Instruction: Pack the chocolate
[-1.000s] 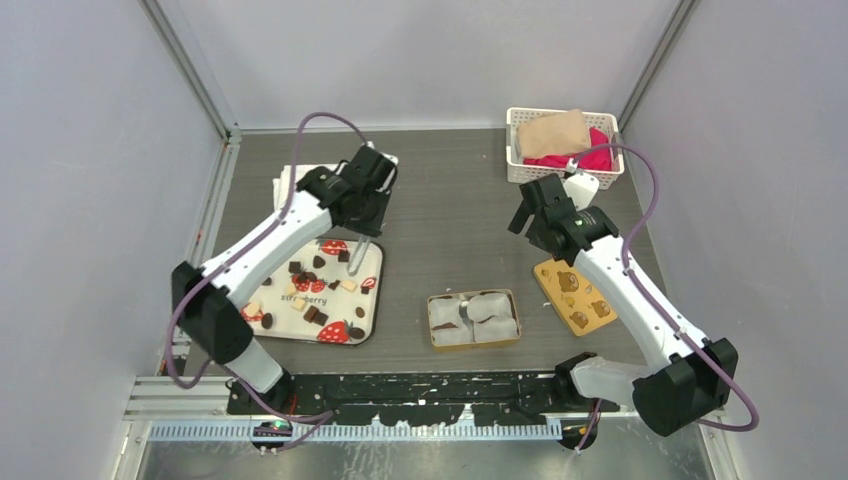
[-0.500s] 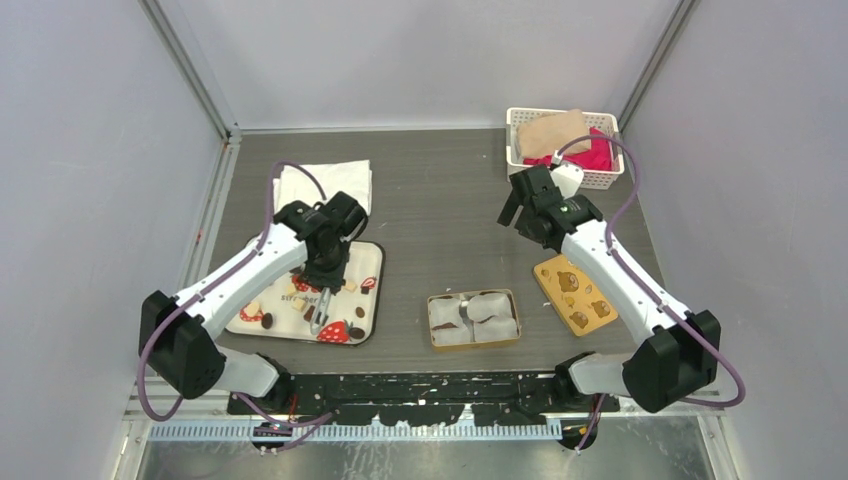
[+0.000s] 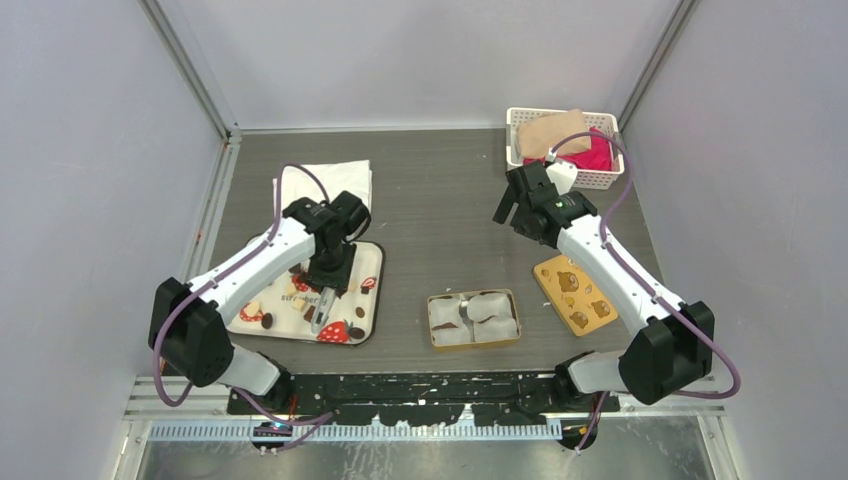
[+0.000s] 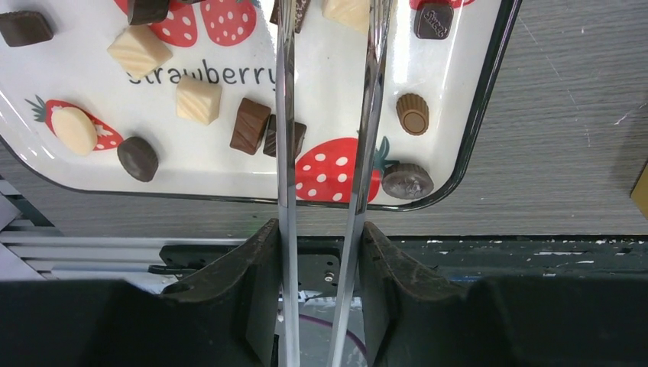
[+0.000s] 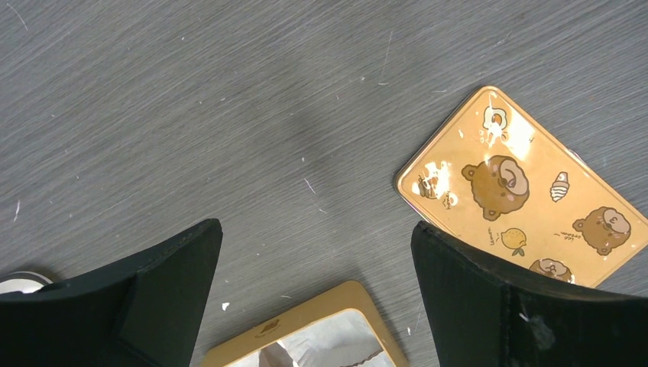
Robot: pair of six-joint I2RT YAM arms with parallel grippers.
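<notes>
**Left hand** (image 4: pixel 319 229): narrow, clamped on tweezers (image 4: pixel 284 115). The blades stand apart over the tray (image 4: pixel 229 164), and their tips run out of the wrist view.

**Chocolate** (image 4: pixel 251 126): loose on that tray. Some pieces show between the blades.

**Right hand** (image 5: pixel 315 229): wide, holding nothing, above the counter (image 5: pixel 229 92) near the tin (image 5: pixel 306 317) and lid (image 5: pixel 527 191).

**Risks:**
- Thin blades may squirt a smooth piece off the tray.
- Two brown pieces touch, so nipping one may drag the other.
- The tin sits well apart, so you could drop a piece on the way.

**Writing:**
- The tray reads "strawberry".
- One dark piece seems stamped "Sweet".
- The lid's print is too small to read.
</notes>
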